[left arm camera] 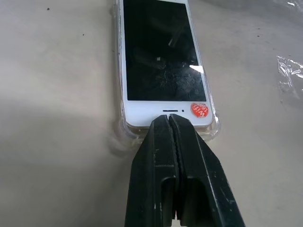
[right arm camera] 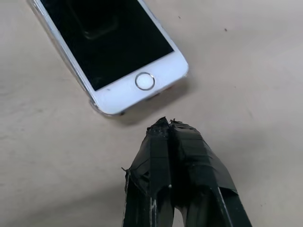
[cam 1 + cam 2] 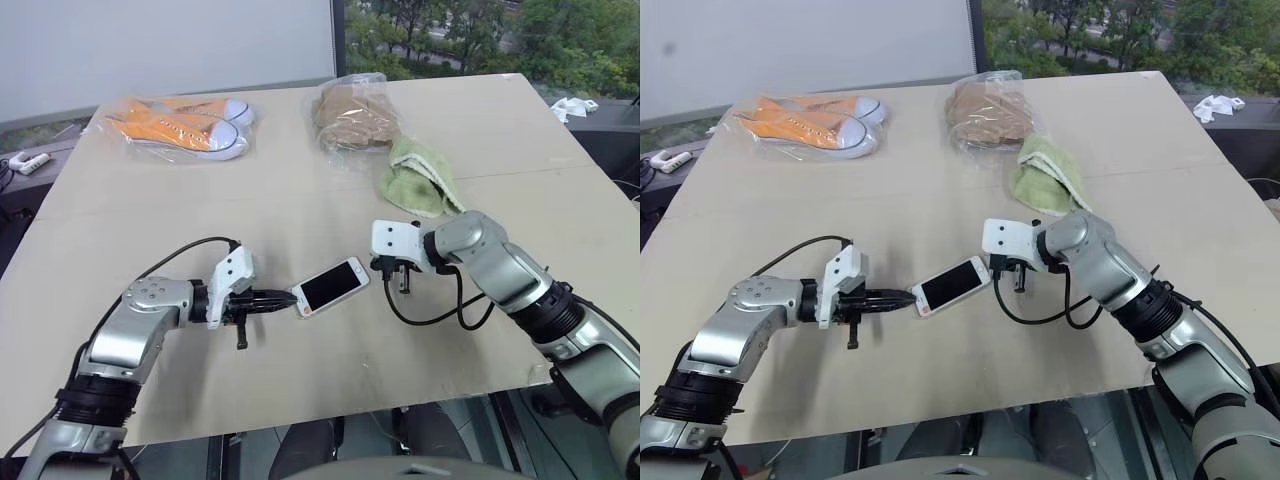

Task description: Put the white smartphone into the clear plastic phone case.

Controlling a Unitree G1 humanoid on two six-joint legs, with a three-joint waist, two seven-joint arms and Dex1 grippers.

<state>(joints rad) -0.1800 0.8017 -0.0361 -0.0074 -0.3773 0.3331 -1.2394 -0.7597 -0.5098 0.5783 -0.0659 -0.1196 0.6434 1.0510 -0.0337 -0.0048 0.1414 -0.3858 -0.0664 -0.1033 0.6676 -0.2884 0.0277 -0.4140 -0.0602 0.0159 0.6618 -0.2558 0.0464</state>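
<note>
Soft, even daylight comes from the windows beyond the pale beige tabletop [image 3: 300, 200], leaving only faint shadows. The white smartphone's black glass screen [image 1: 158, 52] carries a small bright glint and dim reflections. In the wrist views the black hand [image 1: 173, 123] looks slightly soft up close.

Bare table [image 3: 300, 200] around phone [image 3: 331, 285]

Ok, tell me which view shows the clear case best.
The left wrist view: the clear plastic phone case rims the white smartphone at its speaker end. In the right wrist view it shows as a thin edge; in the eye views it cannot be made out.
</note>
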